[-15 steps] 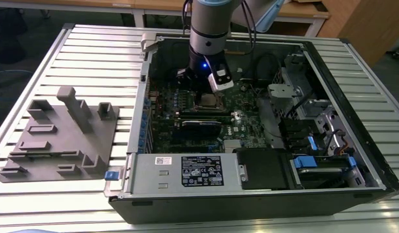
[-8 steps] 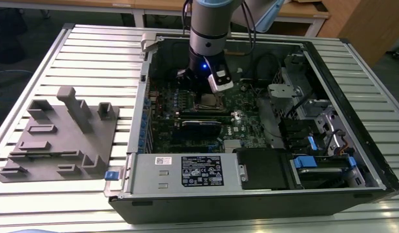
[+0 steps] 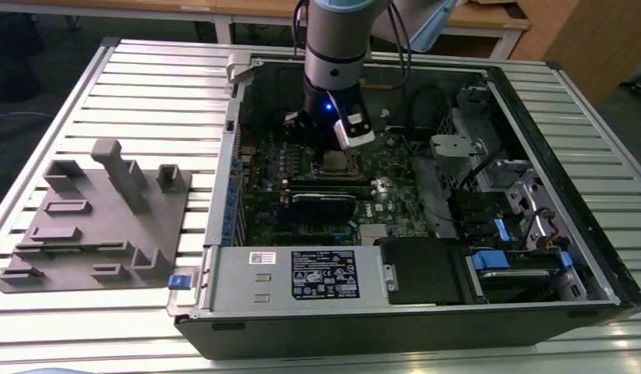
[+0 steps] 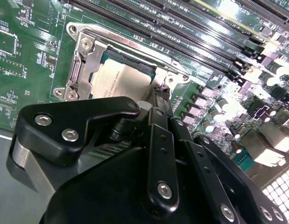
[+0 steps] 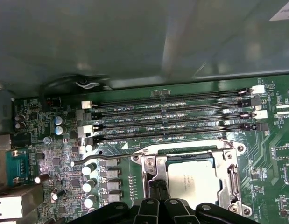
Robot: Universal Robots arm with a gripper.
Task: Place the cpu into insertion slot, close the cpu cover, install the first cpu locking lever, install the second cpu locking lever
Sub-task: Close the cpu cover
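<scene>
Working area: open computer case (image 3: 580, 234) lying on its side on the slatted metal surface (image 3: 143, 78), close to the surface's far edge. The green motherboard (image 4: 23, 70) is exposed inside.
Arm: reaches from the far edge of the surface down into the case, over the middle of the board.
Claw: the claw (image 4: 160, 93) has its fingers drawn together. The tips are down at one corner of the insertion slot (image 5: 191, 158), at the rim of the cover. Contact cannot be confirmed.
Cpu: the cpu (image 5: 191, 181) is seated flat in the insertion slot, with its pale metal top showing through the cover's window.
Cpu cover: the cpu cover (image 4: 87, 67) is lowered flat over the chip and frames it on every visible side.
Locking lever: the locking lever (image 5: 107, 155) is a thin rod along the slot edge facing the memory slots. Its bent handle projects past the slot's corner, low over the board. Whether it is latched cannot be told.
Memory slots: the memory slots (image 5: 172, 116) are long black rows just beside the socket, parallel to that edge.
Fixture: grey moulded fixture block (image 3: 92, 218) on the surface near its edge at the exterior view's left, apart from the case.
</scene>
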